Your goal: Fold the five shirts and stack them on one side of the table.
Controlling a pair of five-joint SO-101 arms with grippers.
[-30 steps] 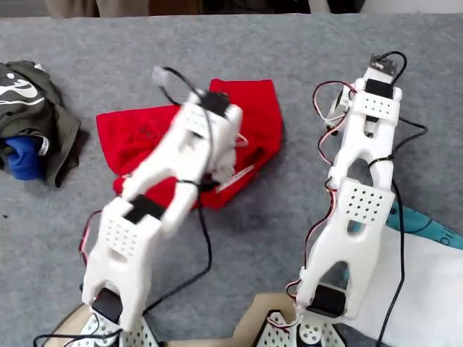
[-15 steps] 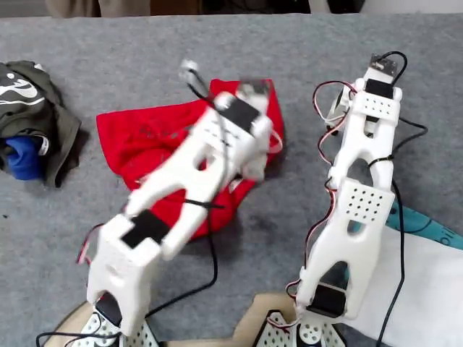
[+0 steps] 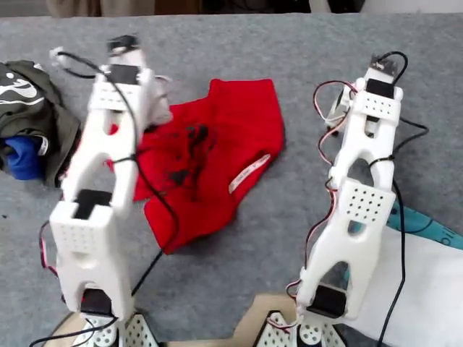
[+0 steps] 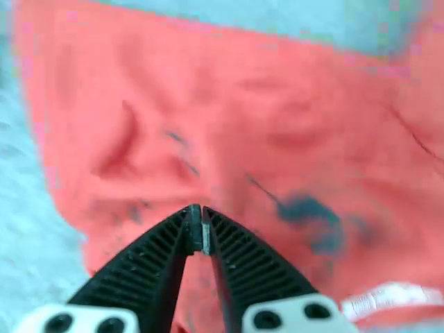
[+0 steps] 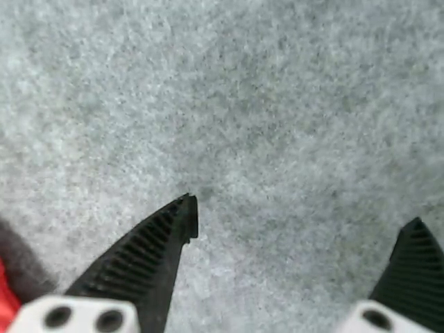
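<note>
Left pincer point(image 4: 197, 225), jaws pressed together, hangs over the rumpled red shirt point(image 3: 217, 152) at mid-counter, its arm stretched toward the far left. Right pincer point(image 5: 302, 222), jaws wide apart, hovers over the grey counter point(image 3: 289, 43) right of the shirt, arm extended.

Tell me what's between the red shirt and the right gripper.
Bare grey table. The high view shows it between the red shirt and the right arm; the right gripper hangs open above it in its wrist view.
</note>
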